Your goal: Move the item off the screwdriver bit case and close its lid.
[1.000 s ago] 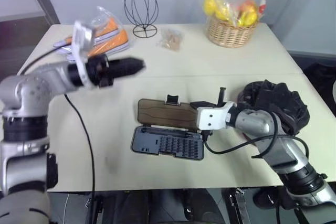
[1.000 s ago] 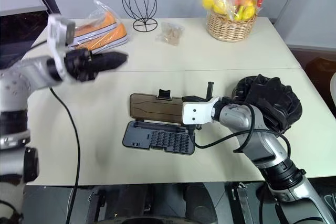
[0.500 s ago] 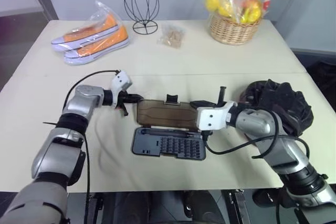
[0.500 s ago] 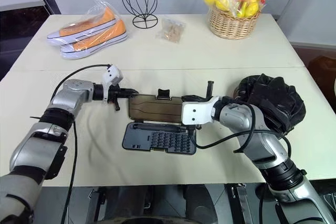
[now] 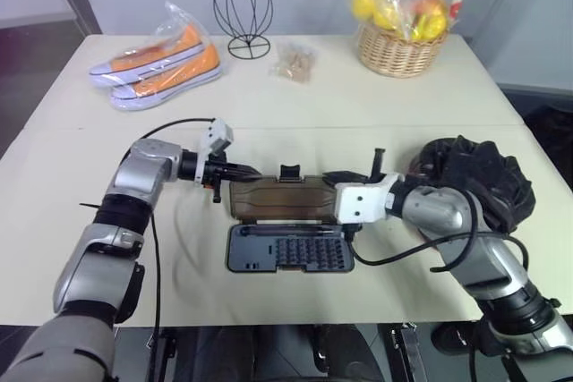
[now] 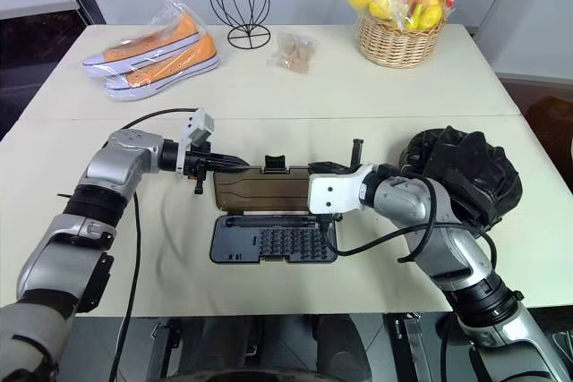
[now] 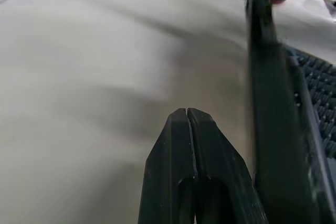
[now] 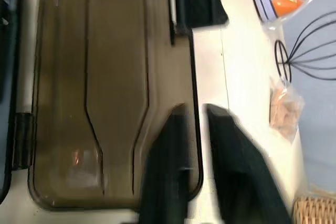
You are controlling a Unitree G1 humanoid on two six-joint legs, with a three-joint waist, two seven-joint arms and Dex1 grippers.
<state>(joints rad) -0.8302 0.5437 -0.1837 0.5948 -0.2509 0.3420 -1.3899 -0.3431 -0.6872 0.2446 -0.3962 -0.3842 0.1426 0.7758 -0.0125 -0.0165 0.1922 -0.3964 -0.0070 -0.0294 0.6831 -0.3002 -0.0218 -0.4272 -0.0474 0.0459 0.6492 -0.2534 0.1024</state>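
head pair overlooking table [image 5: 376,114], wrist views close, perhaps blurred

Table [image 5: 376,123] (case [image 5: 286,254], mitt [image 5: 479,181], shoes [image 5: 157,58])

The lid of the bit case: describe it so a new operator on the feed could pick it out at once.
On the near half of the cream table, between the two grippers, lies the open dark grey screwdriver bit case. The lid is the panel hinged along its far edge. Unlike the opaque bit tray, it is translucent smoky brown, with a small black latch tab on its far edge.
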